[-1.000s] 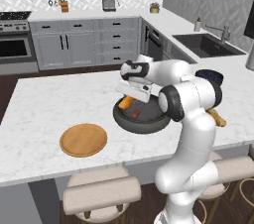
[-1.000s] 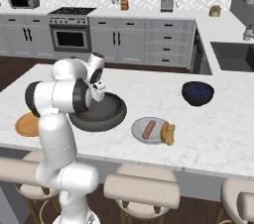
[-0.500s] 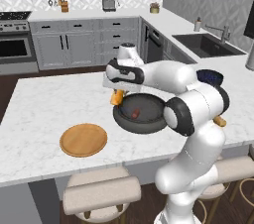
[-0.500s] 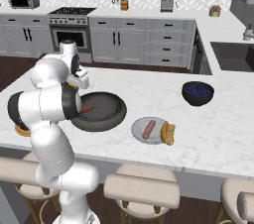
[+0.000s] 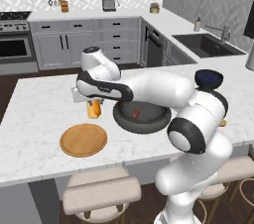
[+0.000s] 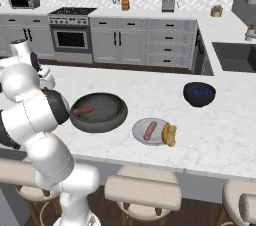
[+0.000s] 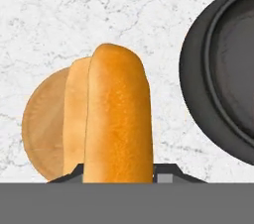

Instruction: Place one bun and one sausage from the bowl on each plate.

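From the left base view, my gripper (image 5: 93, 103) has swung clear of the wide dark grey bowl (image 5: 142, 116), clamped on a golden split bun (image 5: 94, 109) above marble, nearing the tan wooden plate (image 5: 83, 140). The right base view shows one reddish-brown sausage (image 6: 82, 111) left inside. The hand view has the plate behind the bun: carrying it over and lowering it comes next.

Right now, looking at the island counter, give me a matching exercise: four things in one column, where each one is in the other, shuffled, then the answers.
Things:
1. held bun
2. wooden plate
3. grey plate
4. dark bowl

States:
A. carries a bun and a sausage
B. holds one sausage
C. bare, nothing on it
D. gripped in the end effector, above the counter

Pairs: 1-D, 2-C, 3-A, 4-B
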Robot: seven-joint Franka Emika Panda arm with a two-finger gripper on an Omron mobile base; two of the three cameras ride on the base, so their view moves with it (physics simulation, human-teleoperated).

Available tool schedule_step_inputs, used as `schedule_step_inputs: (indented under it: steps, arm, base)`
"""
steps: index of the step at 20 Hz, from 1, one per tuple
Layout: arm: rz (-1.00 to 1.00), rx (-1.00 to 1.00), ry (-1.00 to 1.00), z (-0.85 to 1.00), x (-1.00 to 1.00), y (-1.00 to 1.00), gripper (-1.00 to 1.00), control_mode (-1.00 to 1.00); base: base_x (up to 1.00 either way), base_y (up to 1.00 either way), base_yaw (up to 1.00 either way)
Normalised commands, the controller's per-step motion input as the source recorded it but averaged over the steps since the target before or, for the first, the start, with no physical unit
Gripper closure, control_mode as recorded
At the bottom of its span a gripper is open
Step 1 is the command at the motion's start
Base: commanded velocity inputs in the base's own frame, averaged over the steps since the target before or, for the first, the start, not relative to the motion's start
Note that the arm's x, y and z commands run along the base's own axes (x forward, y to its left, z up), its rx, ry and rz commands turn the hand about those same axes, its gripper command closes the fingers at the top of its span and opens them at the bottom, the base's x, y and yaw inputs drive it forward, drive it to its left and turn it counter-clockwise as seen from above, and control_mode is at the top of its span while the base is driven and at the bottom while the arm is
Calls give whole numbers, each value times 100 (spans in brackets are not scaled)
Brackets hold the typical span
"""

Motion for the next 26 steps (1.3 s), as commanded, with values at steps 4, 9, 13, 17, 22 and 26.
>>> schedule_step_inputs:
  steps: [4,9,13,17,22,26]
  arm:
    - [25,-4,15,-33,-48,94,100,-100]
    - [19,-3,20,-71,-15,70,100,-100]
    - [6,0,15,-64,7,8,100,-100]
    - [0,-8,10,-56,29,10,100,-100]
    - [0,-2,7,-35,16,2,100,-100]
    - [0,0,0,-6,13,0,-100,-100]
  base:
    - [0,0,0]
    - [0,0,0]
    - [0,0,0]
    - [0,0,0]
    - [0,0,0]
    - [0,0,0]
